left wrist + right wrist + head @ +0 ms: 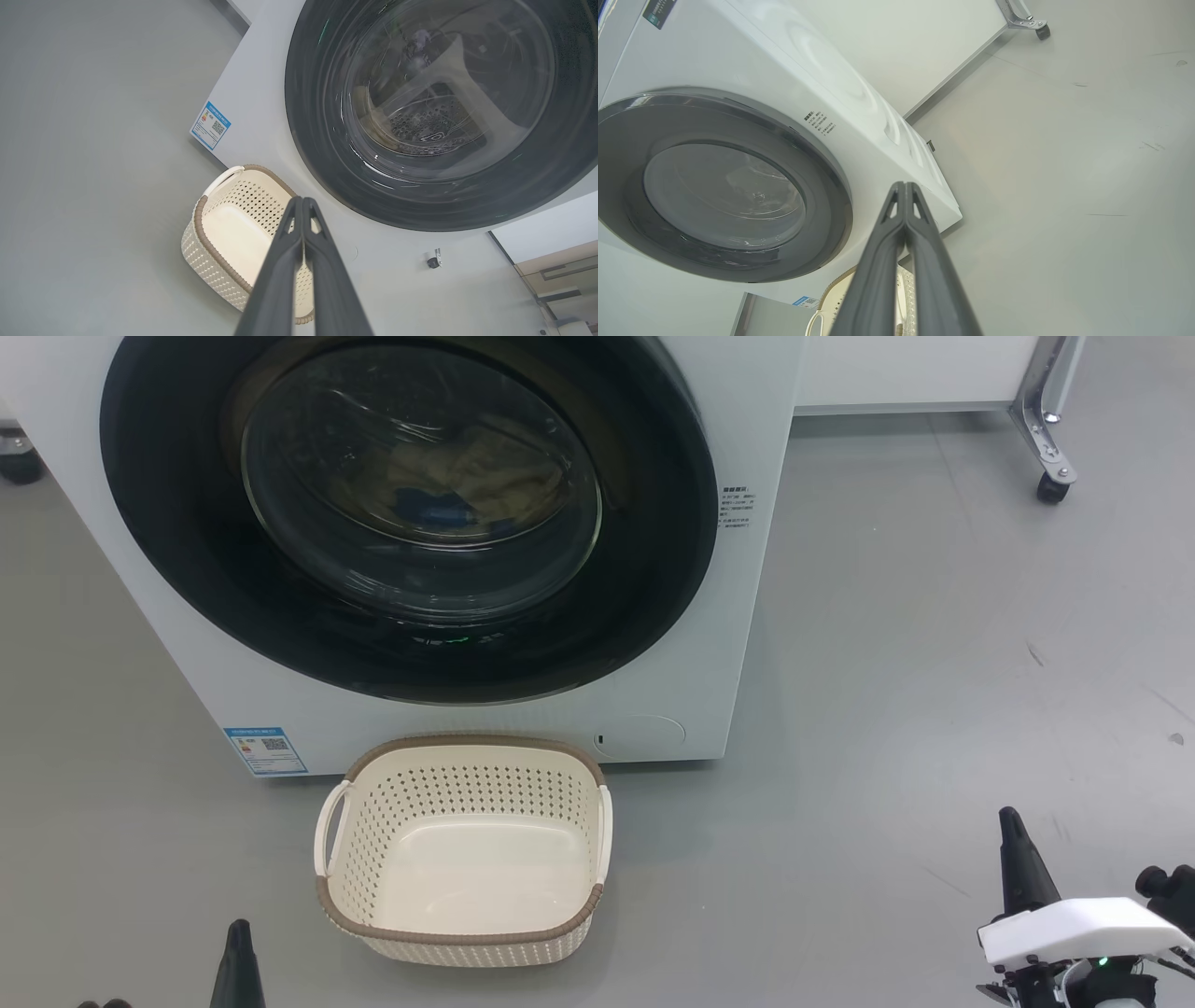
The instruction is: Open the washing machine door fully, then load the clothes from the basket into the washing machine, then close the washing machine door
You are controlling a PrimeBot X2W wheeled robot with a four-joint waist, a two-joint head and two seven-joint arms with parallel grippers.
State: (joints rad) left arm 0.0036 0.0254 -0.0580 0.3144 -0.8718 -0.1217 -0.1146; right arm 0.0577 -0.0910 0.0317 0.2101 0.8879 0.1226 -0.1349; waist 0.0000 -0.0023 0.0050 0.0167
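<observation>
Shut, by the look of it: the large round washing machine door (411,513), glossy black rim around bulging glass, sits flush on the big white washing machine (747,644), with the pale cream, blue-trimmed clothes (467,485) behind the glass. The cream perforated plastic basket (467,744) stands bare just in front. The left pincer (240,929) and right pincer (1011,826) hang well back, fingers pressed together on nothing. I'd call the closing step done, leaving only a latch check.
</observation>
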